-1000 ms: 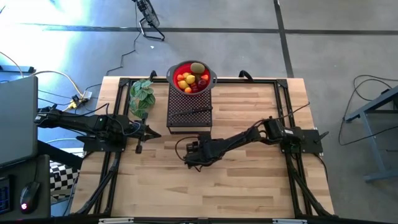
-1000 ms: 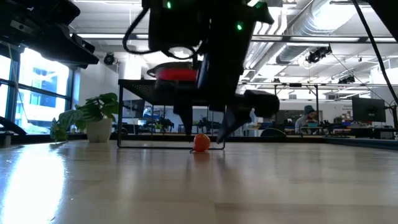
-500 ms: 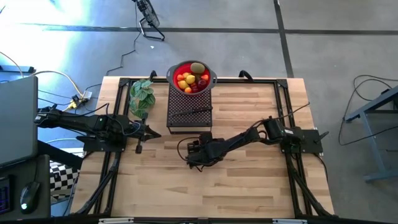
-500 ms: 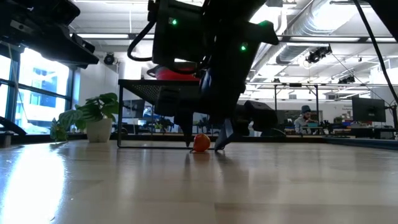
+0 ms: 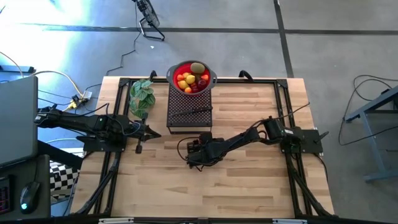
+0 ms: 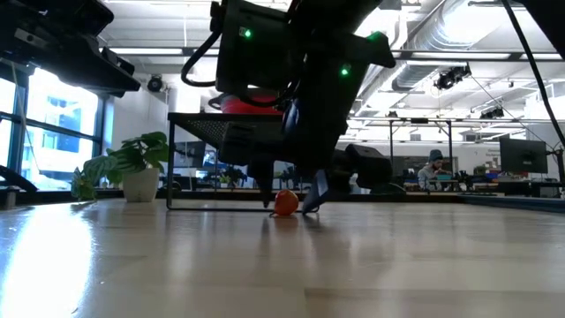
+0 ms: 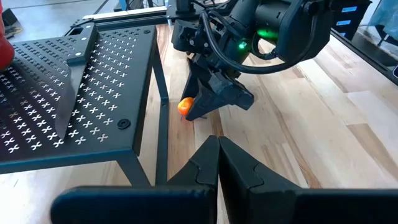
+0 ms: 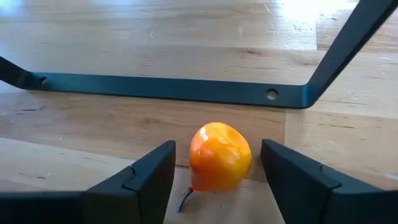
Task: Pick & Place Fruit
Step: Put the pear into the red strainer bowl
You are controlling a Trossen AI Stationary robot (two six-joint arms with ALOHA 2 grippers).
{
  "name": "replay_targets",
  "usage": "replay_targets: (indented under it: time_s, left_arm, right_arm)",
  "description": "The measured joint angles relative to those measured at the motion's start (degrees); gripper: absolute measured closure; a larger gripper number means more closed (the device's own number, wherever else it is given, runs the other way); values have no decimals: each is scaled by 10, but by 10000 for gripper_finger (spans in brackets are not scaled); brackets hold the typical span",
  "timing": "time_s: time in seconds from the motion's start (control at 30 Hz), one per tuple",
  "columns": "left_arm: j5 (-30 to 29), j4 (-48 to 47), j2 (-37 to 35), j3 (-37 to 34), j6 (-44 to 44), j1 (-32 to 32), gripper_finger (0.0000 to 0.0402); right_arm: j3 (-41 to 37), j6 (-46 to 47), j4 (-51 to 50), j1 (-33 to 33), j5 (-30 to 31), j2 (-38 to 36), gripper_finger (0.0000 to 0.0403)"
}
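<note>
The right arm reaches low across the table, its gripper (image 8: 214, 177) down at the wood with fingers spread either side of a small orange fruit (image 8: 220, 156) beside the black rack (image 5: 189, 106). The left gripper (image 7: 217, 163) waits closed near the plant (image 5: 141, 95).

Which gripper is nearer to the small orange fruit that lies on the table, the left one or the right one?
The right. The right gripper stands open with a finger on each side of the orange fruit. The left gripper waits shut, farther off beside the perforated stand.
</note>
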Motion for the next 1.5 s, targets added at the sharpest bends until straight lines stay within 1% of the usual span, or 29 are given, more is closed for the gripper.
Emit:
replay_targets:
  time_s: [0.33,0.47,0.57,0.73,0.93,1.03,1.23,1.43,1.5]
  left_arm:
    - [0,0,0,0,0,0,398]
    - [0,0,0,0,0,0,398]
    - [0,0,0,0,0,0,398]
    - [0,0,0,0,0,0,398]
    - [0,0,0,0,0,0,398]
    - [0,0,0,0,0,0,398]
    - [0,0,0,0,0,0,398]
    - [0,0,0,0,0,0,398]
    - [0,0,0,0,0,0,398]
  right_arm:
    - [0,0,1,0,-3,0,248]
    - [0,-3,2,0,-3,0,269]
    - [0,-12,2,0,-3,0,272]
    - [0,-13,2,0,-3,0,265]
    - [0,-28,7,4,-5,0,276]
    - [0,-31,12,8,-18,-4,275]
    - [-1,-46,24,22,-16,-18,273]
    - [-1,-98,57,32,-18,-36,278]
    - [0,-118,70,35,-34,-45,275]
